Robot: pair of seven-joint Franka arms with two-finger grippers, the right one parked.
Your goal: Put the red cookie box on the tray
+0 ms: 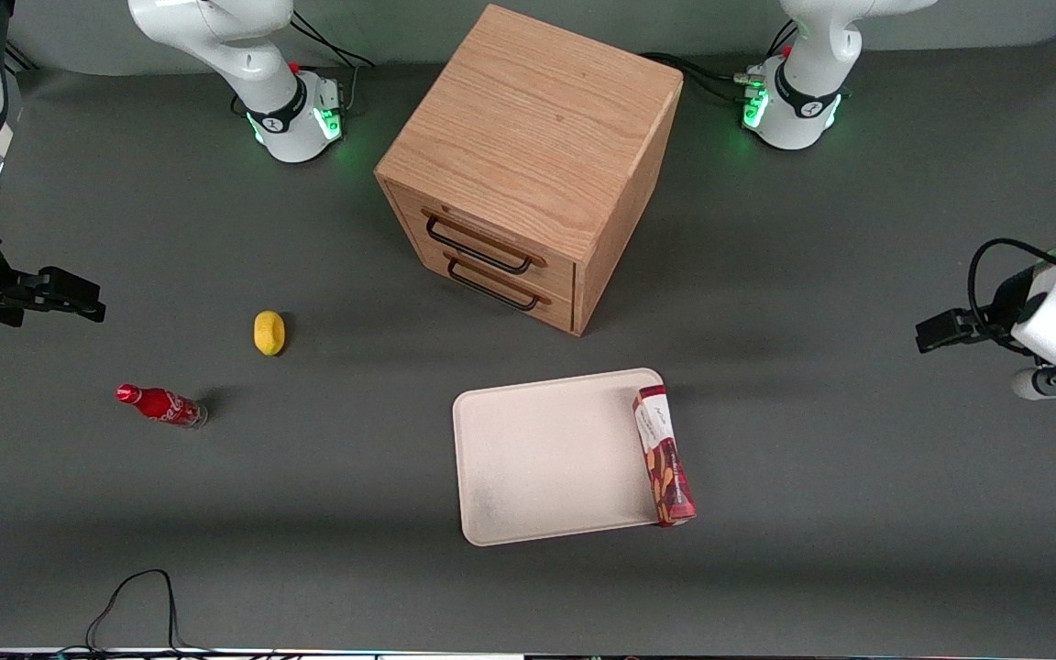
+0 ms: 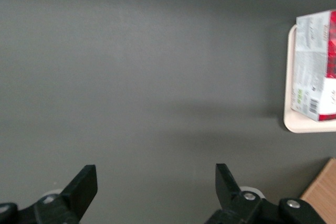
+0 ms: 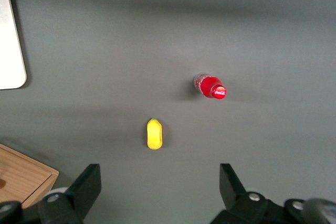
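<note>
Nearest the front camera, one red cookie box (image 1: 664,456) is seen lying along the tray (image 1: 546,458) edge that faces the working arm, partly on the rim, its near end overhanging the counter (image 1: 858,477). Its long axis runs toward and away from that camera. One claw (image 2: 156,188), spread and empty, is held above bare counter, well apart from the box, toward the working arm's end. Judged from this, placement appears essentially complete. Also counted: one drawer cabinet (image 1: 528,165), one lemon (image 1: 269,332), one soda bottle (image 1: 161,405).

Red cookie box (image 1: 664,456) lies flat along cream tray's (image 1: 537,458) edge, overhanging.
</note>
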